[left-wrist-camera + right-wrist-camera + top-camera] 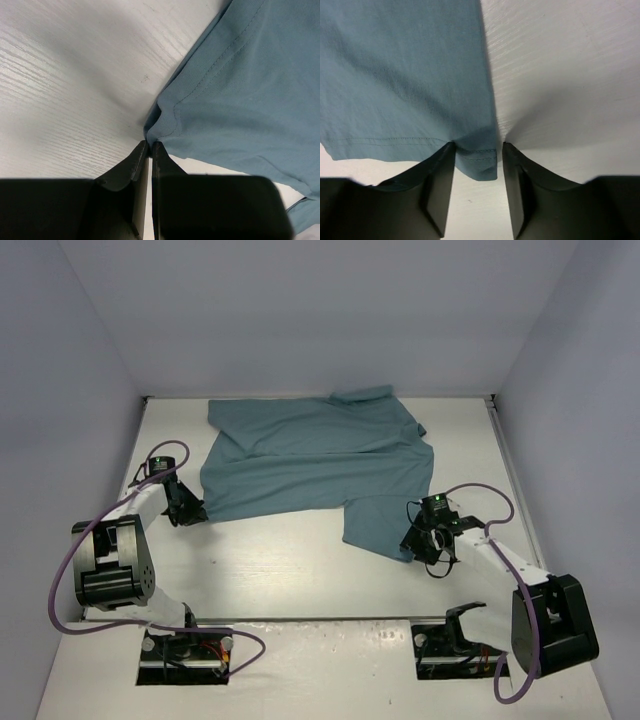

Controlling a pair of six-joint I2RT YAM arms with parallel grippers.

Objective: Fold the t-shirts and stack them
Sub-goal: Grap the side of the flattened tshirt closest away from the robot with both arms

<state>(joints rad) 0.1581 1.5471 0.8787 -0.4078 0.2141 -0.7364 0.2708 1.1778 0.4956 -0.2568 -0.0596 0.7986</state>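
- Closest to us, on the near side of the t-shirt, both arm bases sit at the edge of the white table. A purple cable loops off each one.
- The left gripper is down at the t-shirt's near-left corner.
- From its own wrist camera, the left gripper has its two black fingers pressed together. The corner of the t-shirt puckers right into the tips, so we're calling that pinched on the cloth.
- The right gripper is at the t-shirt's near-right end, where a flap of cloth sticks out toward the bases.
- In the right wrist view, the right gripper has its jaws apart, one finger on either side of that flap's corner. The t-shirt lies flat on the table there, and its stitched hem runs across between the fingers. It looks straddled, not squeezed.
- Beyond both grippers is the rest of the t-shirt: plain teal, spread out wider left to right, and mostly flat with a few creases.
- On the t-shirt's far side, a sleeve pokes out at the far-right edge. It's close to where the table meets the grey back wall.
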